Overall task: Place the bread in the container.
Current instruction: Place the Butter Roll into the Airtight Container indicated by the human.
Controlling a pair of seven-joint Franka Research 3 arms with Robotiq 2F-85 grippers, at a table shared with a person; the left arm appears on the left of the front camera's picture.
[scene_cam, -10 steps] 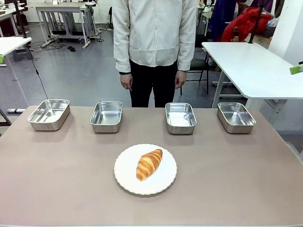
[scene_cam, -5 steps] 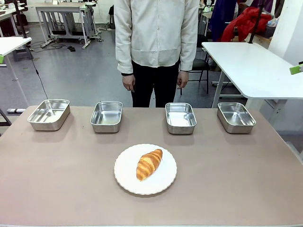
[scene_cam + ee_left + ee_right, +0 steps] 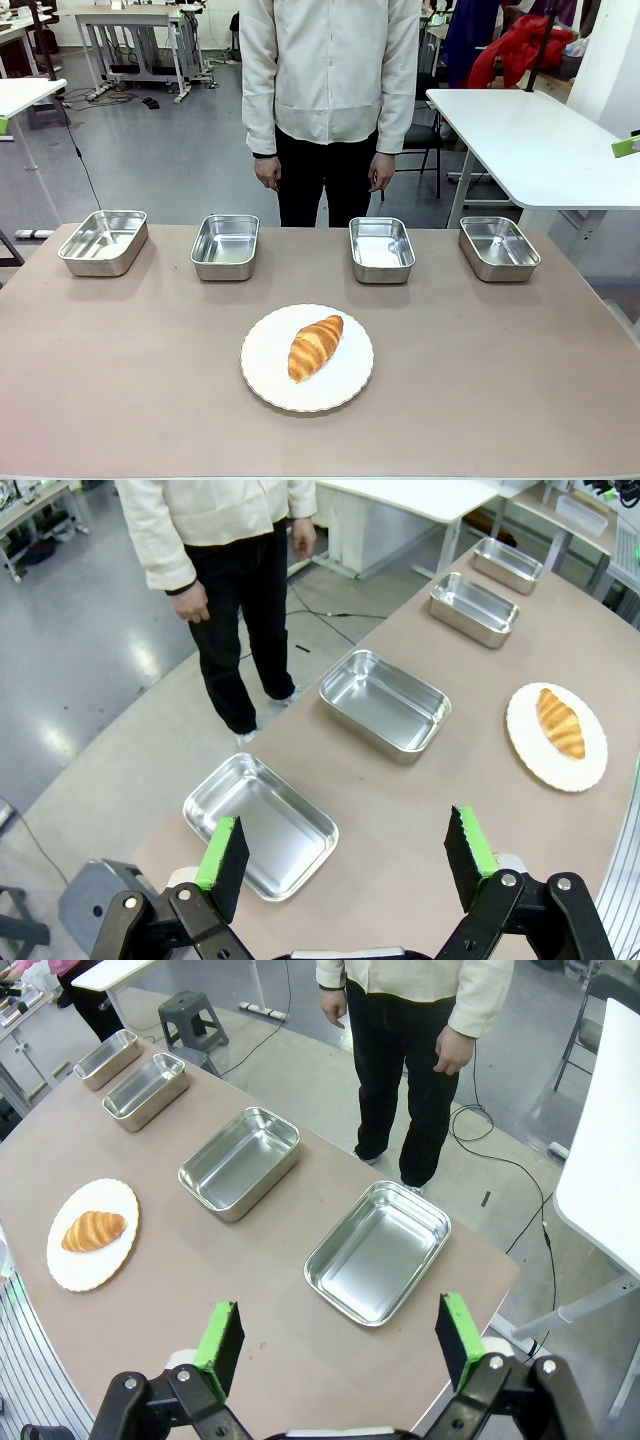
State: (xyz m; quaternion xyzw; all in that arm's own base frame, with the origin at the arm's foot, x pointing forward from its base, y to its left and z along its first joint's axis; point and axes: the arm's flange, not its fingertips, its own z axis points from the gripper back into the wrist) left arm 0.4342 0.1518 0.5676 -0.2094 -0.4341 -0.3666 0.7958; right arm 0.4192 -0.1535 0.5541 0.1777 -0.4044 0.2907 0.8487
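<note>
- Bread (image 3: 315,346) lies on your plate (image 3: 262,383), well apart from both sets of fingers.
- Your left gripper (image 3: 345,845) and right gripper (image 3: 336,1325) both stand wide, holding nothing.

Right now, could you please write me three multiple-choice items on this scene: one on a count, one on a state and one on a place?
1. How many steel trays stand in the row? A) two B) four C) six
2. How do the left gripper and right gripper stand? A) both open, empty B) both shut C) one holding a tray
3. Where does the croissant lie? A) in a tray B) on the white plate C) between gripper fingers
1 B: four trays line the far side. 2 A: each wrist view shows the jaws wide apart, nothing between. 3 B: it rests on the plate.
</note>
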